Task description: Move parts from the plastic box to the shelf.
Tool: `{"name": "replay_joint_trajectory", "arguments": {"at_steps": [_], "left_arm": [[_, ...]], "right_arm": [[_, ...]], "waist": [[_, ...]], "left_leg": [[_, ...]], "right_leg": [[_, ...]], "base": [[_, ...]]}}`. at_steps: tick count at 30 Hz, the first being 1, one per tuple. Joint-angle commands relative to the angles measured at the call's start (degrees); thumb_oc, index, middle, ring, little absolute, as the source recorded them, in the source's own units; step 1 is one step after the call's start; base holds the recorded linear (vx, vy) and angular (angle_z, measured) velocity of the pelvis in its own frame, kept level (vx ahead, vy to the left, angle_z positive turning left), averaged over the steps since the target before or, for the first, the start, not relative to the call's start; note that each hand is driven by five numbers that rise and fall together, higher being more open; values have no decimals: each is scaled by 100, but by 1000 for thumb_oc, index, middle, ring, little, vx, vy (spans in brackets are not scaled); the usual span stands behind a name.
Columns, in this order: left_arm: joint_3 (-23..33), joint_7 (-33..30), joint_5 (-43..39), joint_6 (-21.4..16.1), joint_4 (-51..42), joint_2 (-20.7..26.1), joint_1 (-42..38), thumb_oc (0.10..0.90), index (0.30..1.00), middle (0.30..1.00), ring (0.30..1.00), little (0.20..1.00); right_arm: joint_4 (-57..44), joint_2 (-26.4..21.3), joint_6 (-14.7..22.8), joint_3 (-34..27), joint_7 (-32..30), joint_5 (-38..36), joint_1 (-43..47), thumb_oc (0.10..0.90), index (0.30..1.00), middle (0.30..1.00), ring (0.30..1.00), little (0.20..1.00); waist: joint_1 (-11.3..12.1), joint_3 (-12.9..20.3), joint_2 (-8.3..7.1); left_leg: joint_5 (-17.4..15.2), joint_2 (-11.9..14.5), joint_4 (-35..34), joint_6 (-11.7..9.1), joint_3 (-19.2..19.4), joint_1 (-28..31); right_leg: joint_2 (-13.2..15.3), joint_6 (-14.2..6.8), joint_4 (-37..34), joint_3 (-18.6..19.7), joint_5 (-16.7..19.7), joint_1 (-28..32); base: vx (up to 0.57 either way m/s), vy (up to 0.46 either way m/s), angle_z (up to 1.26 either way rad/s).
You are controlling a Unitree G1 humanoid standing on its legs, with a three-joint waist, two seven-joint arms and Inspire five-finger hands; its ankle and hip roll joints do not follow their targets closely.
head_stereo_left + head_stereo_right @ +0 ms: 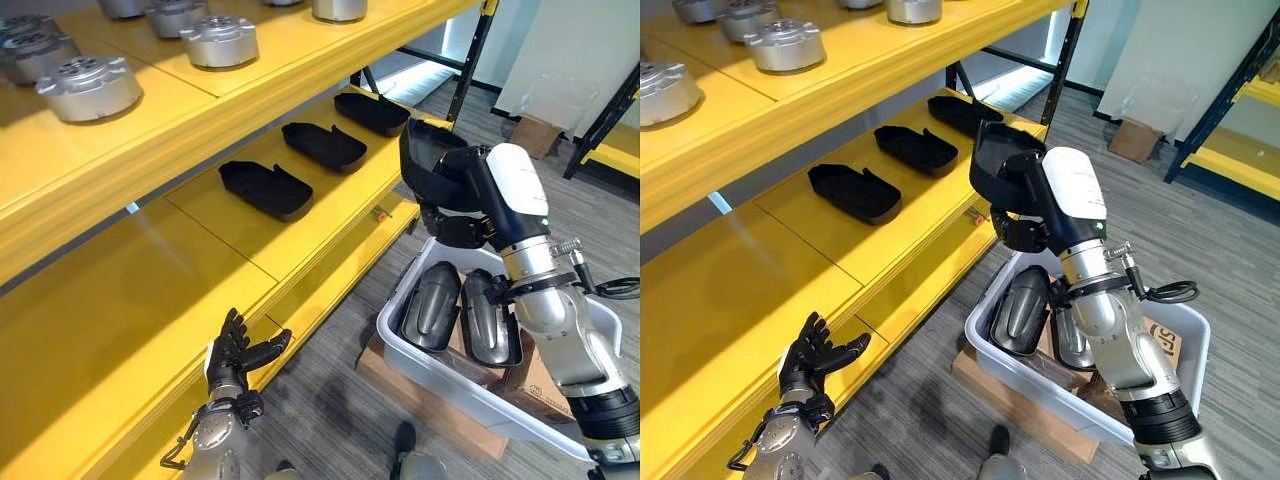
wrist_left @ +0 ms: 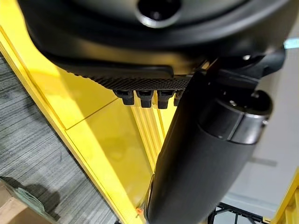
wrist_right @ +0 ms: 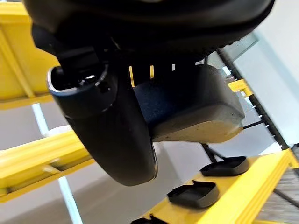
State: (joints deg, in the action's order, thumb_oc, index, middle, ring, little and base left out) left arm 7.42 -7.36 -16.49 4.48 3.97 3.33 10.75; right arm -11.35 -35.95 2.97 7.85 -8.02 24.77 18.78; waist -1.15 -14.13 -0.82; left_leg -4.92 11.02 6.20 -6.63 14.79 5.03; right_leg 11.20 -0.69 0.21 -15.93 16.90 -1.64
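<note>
Right robot hand [image 1: 1015, 200] is clamped on a black part [image 3: 187, 112], held above the yellow shelf's [image 1: 240, 250] front edge, over the plastic box [image 1: 440, 385]. Left robot hand [image 1: 236, 352] idles near, fingers spread. Free shelf space lies left of the right hand. Count: two parts left in box, three black parts in a row on shelf, running far-right.

We find the shelf [image 1: 300, 240] running from 7 to 1 o'clock, three parts [image 1: 265, 188] in a row on its lower deck and metal housings [image 1: 90, 88] on the deck above. The plastic box [image 1: 400, 345] sits at 4 o'clock on a cardboard carton [image 1: 420, 405], two parts [image 1: 432, 305] side by side inside.
</note>
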Motion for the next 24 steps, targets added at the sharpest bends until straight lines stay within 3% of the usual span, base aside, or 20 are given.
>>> {"name": "replay_joint_trajectory", "arguments": {"at_steps": [1,4,7,9,14,15,17,19,21,24], "left_arm": [[1,-34,231,-696,-847,-65,-272,900,1000,1000,1000,1000],[-27,-14,279,-702,-872,-53,-288,900,1000,1000,1000,1000],[-209,24,299,-703,-801,-4,-466,900,1000,1000,1000,1000],[-466,119,250,-666,-723,176,-704,900,1000,1000,1000,1000],[-614,177,173,-658,-701,361,-925,900,1000,1000,1000,1000],[-656,181,137,-648,-708,405,-1013,900,1000,1000,1000,1000],[-680,200,84,-628,-710,436,-1063,900,1000,1000,1000,1000],[-638,188,64,-617,-742,461,-1065,900,1000,1000,1000,1000],[-572,193,66,-582,-750,455,-1103,900,1000,1000,1000,1000],[-534,179,35,-593,-711,400,-1057,900,1000,1000,1000,1000]], "right_arm": [[-518,-202,378,-291,-413,62,1308,400,300,300,300,300],[-507,-227,374,-237,-420,86,1350,400,300,300,300,300],[-518,-406,395,-285,-495,126,1253,400,300,300,300,300],[-691,-610,424,-620,-661,172,960,400,300,300,300,300],[-832,-685,403,-864,-794,202,872,400,300,300,300,300],[-879,-741,398,-869,-848,227,931,400,300,300,300,300],[-933,-834,391,-823,-865,233,989,400,300,300,300,300],[-977,-928,387,-715,-849,211,1094,400,300,300,300,300],[-1098,-888,382,-716,-773,160,1052,400,300,300,300,300],[-1097,-886,388,-702,-733,114,1008,400,300,300,300,300]], "waist": [[46,91,422],[70,19,422],[-68,-22,464],[-230,60,404],[-233,137,312],[-216,162,324],[-208,185,278],[-192,156,237],[-89,218,94],[-92,315,72]], "left_leg": [[456,-303,-1120,148,41,766],[474,-355,-1120,205,-25,701],[450,-392,-1120,345,-385,639],[475,-494,-1120,464,-834,541],[472,-526,-1120,529,-1218,372],[470,-553,-1120,589,-1434,275],[440,-624,-1120,617,-1627,192],[454,-609,-1120,629,-1695,154],[461,-580,-1120,624,-1643,82],[493,-493,-1120,635,-1654,6]], "right_leg": [[-6,-267,-87,113,-1077,-194],[-63,-257,370,371,-1055,-222],[-485,-177,819,1355,-1114,-405],[-734,-55,840,2017,-1145,-379],[-482,-1,406,2158,-1161,-374],[-395,7,218,2540,-1151,-490],[-297,26,85,2822,-1120,-531],[-214,-9,91,2743,-1101,-571],[-28,-21,-18,2662,-1060,-376],[-72,-50,-69,2629,-1084,-286]], "base": [[-149,170,9],[-84,123,11],[-49,97,31],[12,35,227],[3,-57,153],[8,-53,26],[11,-89,36],[2,-132,62],[12,-233,65],[30,-141,34]]}}
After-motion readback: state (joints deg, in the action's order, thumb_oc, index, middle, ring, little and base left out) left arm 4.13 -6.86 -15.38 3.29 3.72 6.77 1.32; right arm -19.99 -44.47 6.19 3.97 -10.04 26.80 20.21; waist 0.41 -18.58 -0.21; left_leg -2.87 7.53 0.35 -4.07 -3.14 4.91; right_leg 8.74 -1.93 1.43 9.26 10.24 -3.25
